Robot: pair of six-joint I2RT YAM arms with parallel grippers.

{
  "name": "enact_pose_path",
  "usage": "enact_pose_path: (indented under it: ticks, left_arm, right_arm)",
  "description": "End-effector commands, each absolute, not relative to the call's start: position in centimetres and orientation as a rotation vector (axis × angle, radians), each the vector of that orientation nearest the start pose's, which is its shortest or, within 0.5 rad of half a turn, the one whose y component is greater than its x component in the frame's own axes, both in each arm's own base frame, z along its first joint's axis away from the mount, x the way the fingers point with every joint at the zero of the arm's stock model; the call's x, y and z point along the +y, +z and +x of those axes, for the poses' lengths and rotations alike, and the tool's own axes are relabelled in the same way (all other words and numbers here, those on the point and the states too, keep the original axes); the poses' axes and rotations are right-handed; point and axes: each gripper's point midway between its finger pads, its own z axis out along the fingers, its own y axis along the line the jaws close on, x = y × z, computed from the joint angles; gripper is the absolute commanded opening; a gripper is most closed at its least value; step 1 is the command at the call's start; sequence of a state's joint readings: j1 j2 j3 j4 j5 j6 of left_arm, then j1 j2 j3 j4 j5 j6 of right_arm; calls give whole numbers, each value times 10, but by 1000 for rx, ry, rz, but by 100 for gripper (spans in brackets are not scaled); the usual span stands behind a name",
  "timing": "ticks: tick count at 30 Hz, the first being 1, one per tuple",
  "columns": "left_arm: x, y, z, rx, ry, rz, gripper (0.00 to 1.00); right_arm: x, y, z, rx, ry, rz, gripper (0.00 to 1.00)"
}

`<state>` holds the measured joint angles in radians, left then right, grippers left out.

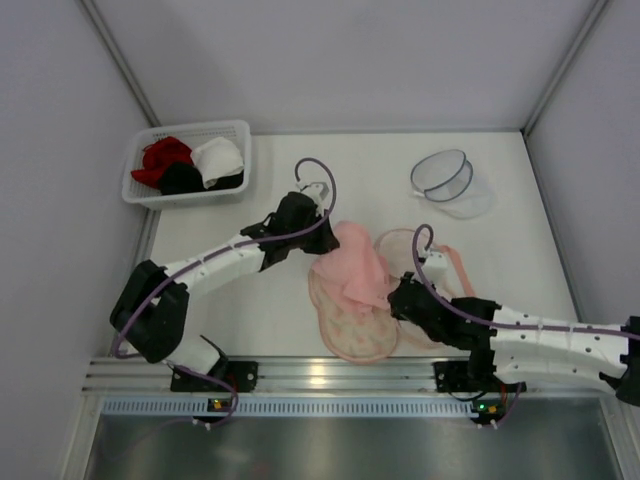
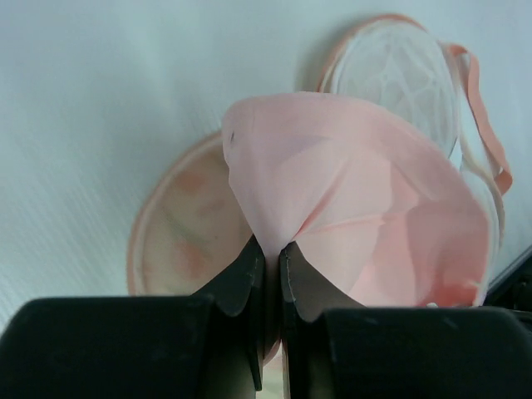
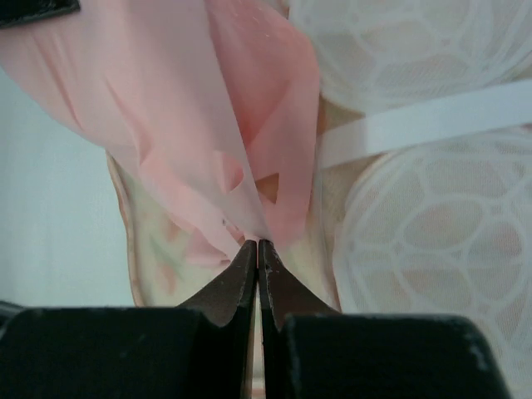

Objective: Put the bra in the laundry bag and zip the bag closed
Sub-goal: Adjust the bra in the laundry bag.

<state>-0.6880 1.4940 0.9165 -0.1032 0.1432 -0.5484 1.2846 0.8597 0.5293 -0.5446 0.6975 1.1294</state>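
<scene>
basket (image 1: 188, 129) far left | mesh pouch (image 1: 447, 181) far right | arms angled inward — left gripper (image 2: 273, 248) and right gripper (image 3: 257, 243) both pinch bra (image 1: 355, 262) over laundry bag (image 1: 350, 336)

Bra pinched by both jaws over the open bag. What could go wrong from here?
1. Both jaws grip only thin folds of the bra; a pull could slip it free.
2. The bra is bunched high, partly off the bag; loose fabric may foul the zip.
3. Right jaws pinch close to the bag; it may drag along.
</scene>
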Motion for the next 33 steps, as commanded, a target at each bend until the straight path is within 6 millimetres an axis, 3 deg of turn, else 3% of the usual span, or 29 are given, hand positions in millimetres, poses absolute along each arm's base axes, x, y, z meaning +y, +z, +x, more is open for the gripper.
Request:
enact_pose_path:
  ticks: [1,5,9,13,14,15,18,21,23,24,26,29,30,31,33]
  left_arm:
    - [-285,149,330,2196,-711,247,0]
    - [-295,121,333,2287,-781,317,0]
    - [-306,90,317,2398,-878,334,0]
    - [-301,81,314,2435,-839,353,6]
    - [-298,84,314,2430,-827,361,14]
    - [-296,87,314,2436,-809,370,31]
    - [-297,104,312,2406,-817,421,51]
    - [-301,117,306,2384,-868,472,60]
    - [-303,120,299,2385,-899,509,89]
    - [-302,120,298,2387,-901,514,92]
    - [-300,116,294,2398,-900,518,92]
    - [-294,108,295,2413,-855,503,93]
    - [-293,107,296,2415,-841,499,93]
    - [-292,105,298,2416,-825,491,92]
    - [-291,102,302,2420,-801,482,92]
  right_arm:
    - [219,129,182,2168,620,142,0]
    - [215,125,195,2192,540,104,0]
    - [224,102,188,2285,535,58,0]
    - [231,85,180,2340,587,67,0]
    - [232,82,178,2348,594,63,0]
    - [233,81,175,2364,607,53,0]
    - [227,73,170,2420,557,45,0]
    - [207,66,162,2498,445,52,0]
    - [192,64,158,2538,388,57,9]
    - [192,62,153,2567,401,27,16]
    - [186,61,152,2587,408,36,50]
    - [192,78,153,2574,462,-8,83]
    - [192,87,157,2550,460,-44,86]
    - [197,110,169,2496,485,-38,88]
    - [190,129,181,2446,442,-56,89]
